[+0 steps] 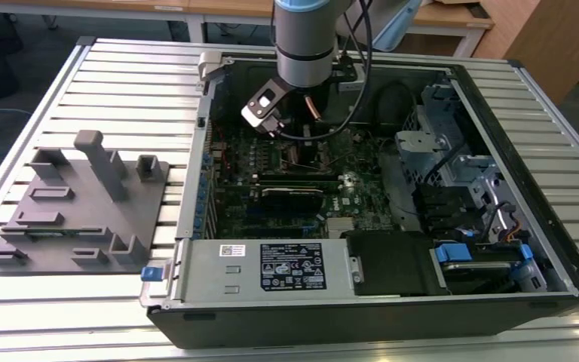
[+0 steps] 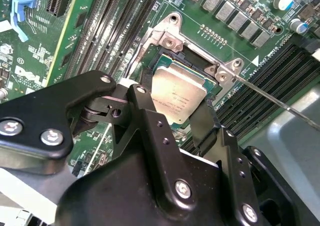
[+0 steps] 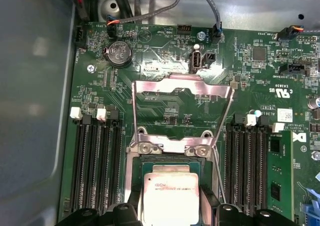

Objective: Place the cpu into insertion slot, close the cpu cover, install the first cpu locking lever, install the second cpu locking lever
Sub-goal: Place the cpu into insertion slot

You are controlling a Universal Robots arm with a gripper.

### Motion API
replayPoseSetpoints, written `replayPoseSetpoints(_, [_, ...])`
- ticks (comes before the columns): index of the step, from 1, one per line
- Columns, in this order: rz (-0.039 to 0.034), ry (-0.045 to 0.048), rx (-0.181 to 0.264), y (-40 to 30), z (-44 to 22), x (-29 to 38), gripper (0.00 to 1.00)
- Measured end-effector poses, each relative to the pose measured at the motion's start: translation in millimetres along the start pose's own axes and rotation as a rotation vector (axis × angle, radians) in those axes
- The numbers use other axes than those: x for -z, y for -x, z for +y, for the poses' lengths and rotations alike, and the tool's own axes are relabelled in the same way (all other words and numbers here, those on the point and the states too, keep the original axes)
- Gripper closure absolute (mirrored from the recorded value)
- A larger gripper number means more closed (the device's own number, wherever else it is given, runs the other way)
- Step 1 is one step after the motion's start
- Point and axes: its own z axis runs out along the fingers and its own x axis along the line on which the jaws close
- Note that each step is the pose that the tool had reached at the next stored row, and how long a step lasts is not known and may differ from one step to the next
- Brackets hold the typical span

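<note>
The gripper (image 2: 172, 105) is low over the motherboard. Its black fingers (image 2: 150, 123) are drawn in narrow against two opposite edges of the cpu (image 2: 180, 88), gripping it. The chip lies flat, silver top up, within the insertion slot (image 3: 150, 167), whose dark rim shows just beyond it in both wrist views. I cannot tell whether it is fully seated.

Past the slot the cpu cover (image 3: 200, 87) stands open, tipped back on its hinge, with green board showing through its cut-out middle. A thin wire lever (image 2: 272, 98) runs from one corner of the slot out over the long black memory slots (image 3: 95, 166), which flank the socket on both sides. Further along the board sits a round coin battery (image 3: 119, 53).

In the exterior view the arm (image 1: 304, 38) reaches down into the open computer case (image 1: 370, 320) from twelve o'clock. The grey labelled box (image 1: 269, 264) lies along the case's six o'clock edge, and a metal drive cage (image 1: 421, 147) sits toward two o'clock. The case rests on a slatted metal table (image 1: 118, 68). At nine o'clock from the case, the exterior view's left, a grey moulded fixture (image 1: 78, 204) lies just beside the case wall.
</note>
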Motion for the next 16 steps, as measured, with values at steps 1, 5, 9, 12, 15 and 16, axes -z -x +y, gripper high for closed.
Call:
replayPoseSetpoints(1, [0.0000,0.0000,0.000,-0.1,-0.1,-0.1,0.46])
replayPoseSetpoints(5, [-0.0007,-0.0001,-0.007,-0.4,-0.3,-1.4,0.46])
replayPoseSetpoints(9, [-0.0015,-0.0002,-0.013,-0.4,-0.3,-1.6,0.46])
replayPoseSetpoints(12, [-0.0015,0.0000,-0.017,-0.4,-0.3,-2.0,0.46])
replayPoseSetpoints(15, [-0.0017,-0.0001,-0.018,-0.4,-0.3,-2.0,0.46])
replayPoseSetpoints(16, [-0.0017,-0.0001,-0.018,-0.4,-0.3,-2.0,0.46])
